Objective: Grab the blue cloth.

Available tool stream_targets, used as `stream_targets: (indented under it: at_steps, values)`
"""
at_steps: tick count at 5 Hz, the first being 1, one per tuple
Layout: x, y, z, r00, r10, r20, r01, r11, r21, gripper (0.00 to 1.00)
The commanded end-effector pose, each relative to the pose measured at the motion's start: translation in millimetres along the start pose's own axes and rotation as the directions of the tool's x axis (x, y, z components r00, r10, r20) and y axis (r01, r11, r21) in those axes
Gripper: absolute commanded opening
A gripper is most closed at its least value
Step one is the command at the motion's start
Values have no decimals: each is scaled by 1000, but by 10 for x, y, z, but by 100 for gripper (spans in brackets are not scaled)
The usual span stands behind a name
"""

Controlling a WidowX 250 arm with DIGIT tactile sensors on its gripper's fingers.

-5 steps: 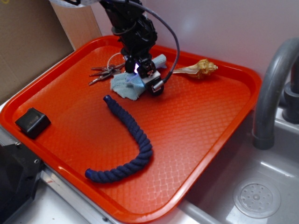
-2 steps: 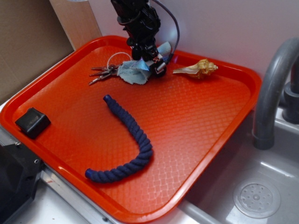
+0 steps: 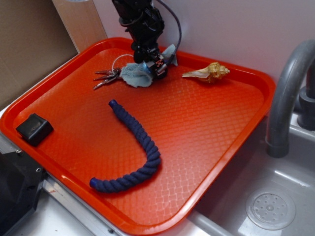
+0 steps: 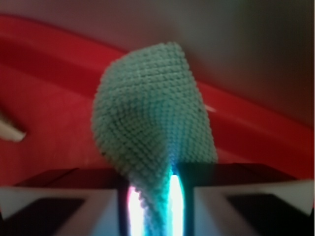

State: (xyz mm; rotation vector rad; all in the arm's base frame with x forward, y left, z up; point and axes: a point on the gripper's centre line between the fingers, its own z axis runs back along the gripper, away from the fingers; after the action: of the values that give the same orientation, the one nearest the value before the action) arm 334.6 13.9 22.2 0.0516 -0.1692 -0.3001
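The exterior view is evenly lit, sharp, with soft shadows on the red tray [image 3: 221, 128]. My wrist view is dim and blurred, except for a glow lighting the blue cloth [image 4: 152, 132].

High oblique exterior; close wrist on cloth [image 4: 152, 132].

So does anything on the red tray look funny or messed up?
Only the small pale blue terry cloth: it is bunched and pinched in the black tool by the metal keys. The navy rope, tan seashell and black block lie undisturbed.
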Motion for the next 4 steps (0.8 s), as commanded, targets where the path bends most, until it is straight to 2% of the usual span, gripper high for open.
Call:
stream_targets:
  at_steps: [1, 2, 3, 4]
  values:
    - [-282, -91, 951, 998, 45, -36, -46, 998, -52, 0]
    - [-474, -263, 1468, 995, 14, 100, -6, 997, -81, 0]
    - [-281, -183, 1950, 994, 50, 94, -37, 991, -131, 0]
    - [-150, -167, 2310, 994, 55, 92, -44, 992, -114, 0]
